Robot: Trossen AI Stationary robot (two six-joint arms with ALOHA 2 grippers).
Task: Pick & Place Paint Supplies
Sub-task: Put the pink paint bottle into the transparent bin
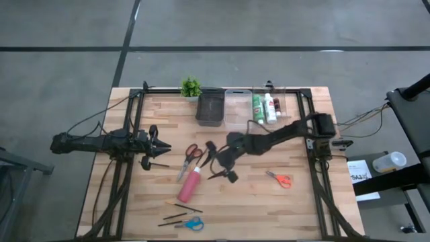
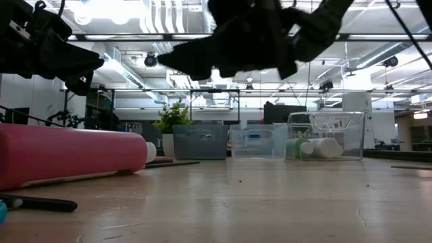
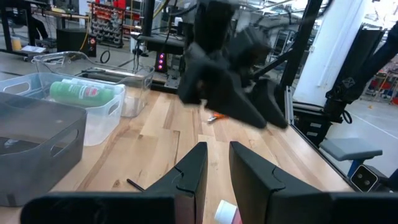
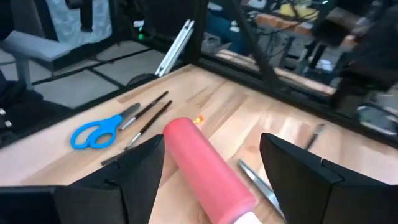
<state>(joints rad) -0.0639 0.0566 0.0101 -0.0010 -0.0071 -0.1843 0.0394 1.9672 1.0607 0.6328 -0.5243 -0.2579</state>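
The right gripper (image 1: 218, 163) is seen above mid-table with fingers spread and empty, just beside the pink tube (image 1: 190, 184) lying flat, while the left gripper (image 1: 161, 148), fingers narrowly parted and empty, is held at the left.

Workshop hall around a wooden table

A pale butcher-block table (image 1: 255, 202) stands on a grey concrete floor (image 1: 269, 27) crossed by dark lines. Overhead, the low view shows a white ceiling (image 2: 155, 20) with ducts, pipes and bright strip lights. Farther back stand dark metal racks (image 2: 216, 108) and other equipment. The left wrist view shows red shelving (image 3: 118, 18) stocked with parts, a white pillar (image 3: 323, 50) and a grey bench (image 3: 351, 149). Beside the table's right edge sits a dark stand (image 1: 383, 168).
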